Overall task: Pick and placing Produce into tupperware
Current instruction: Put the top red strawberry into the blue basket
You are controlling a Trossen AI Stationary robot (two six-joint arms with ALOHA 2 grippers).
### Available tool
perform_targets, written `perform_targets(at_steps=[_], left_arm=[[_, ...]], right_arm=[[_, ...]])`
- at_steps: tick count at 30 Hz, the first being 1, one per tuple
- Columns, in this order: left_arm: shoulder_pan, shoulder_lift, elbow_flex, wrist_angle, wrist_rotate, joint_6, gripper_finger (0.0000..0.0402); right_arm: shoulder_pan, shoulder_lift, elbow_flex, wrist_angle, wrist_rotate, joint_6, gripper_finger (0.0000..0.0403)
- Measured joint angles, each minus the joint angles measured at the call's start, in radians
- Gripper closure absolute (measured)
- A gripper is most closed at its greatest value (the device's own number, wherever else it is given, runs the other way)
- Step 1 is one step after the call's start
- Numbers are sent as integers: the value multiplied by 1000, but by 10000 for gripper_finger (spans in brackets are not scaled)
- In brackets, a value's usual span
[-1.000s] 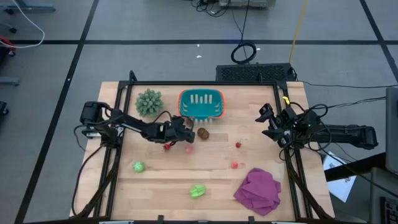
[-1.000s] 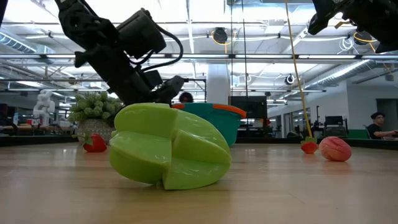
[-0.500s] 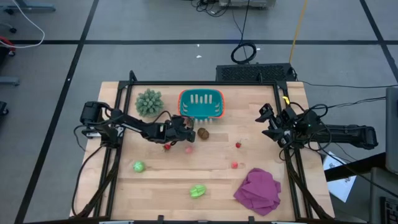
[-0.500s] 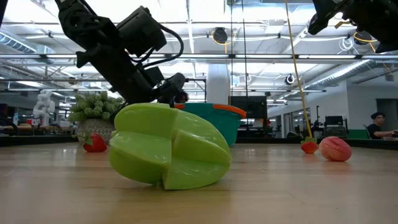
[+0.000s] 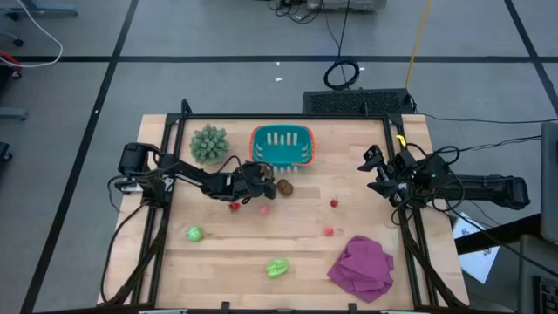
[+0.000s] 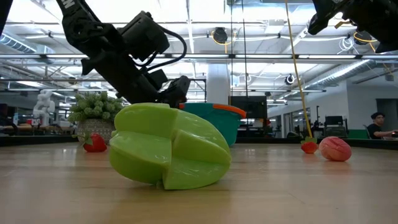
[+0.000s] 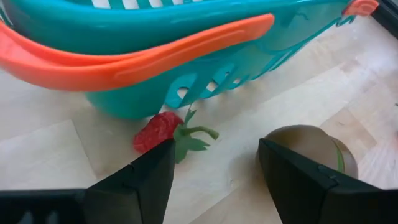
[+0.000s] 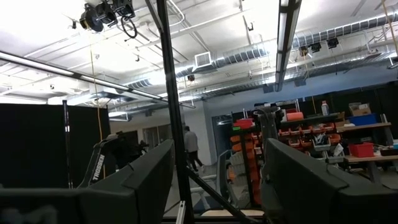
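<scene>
The teal tupperware with its orange-red rim stands at the table's far middle and fills the far part of the left wrist view. My left gripper hovers open just in front of it. A red strawberry lies on the wood against the tub's base, by one fingertip. The brown oval lies by the other. Other small red pieces and two light-green pieces rest on the table. My right gripper waits open at the right edge, raised.
A spiky grey-green plant stands left of the tub. A magenta cloth lies crumpled at the near right corner. The big green piece fills the low view's foreground. Bare wood lies between the scattered pieces.
My left gripper has edged a little toward the table's right, closer to the brown oval and the tub, staying open. Nothing on the table has moved.
</scene>
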Motion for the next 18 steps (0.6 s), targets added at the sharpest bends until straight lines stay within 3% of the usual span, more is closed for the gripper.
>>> perform_targets(at_steps=[18], left_arm=[[4,0,0,-79,24,-54,167]], right_arm=[[0,0,0,0,0,0,161]])
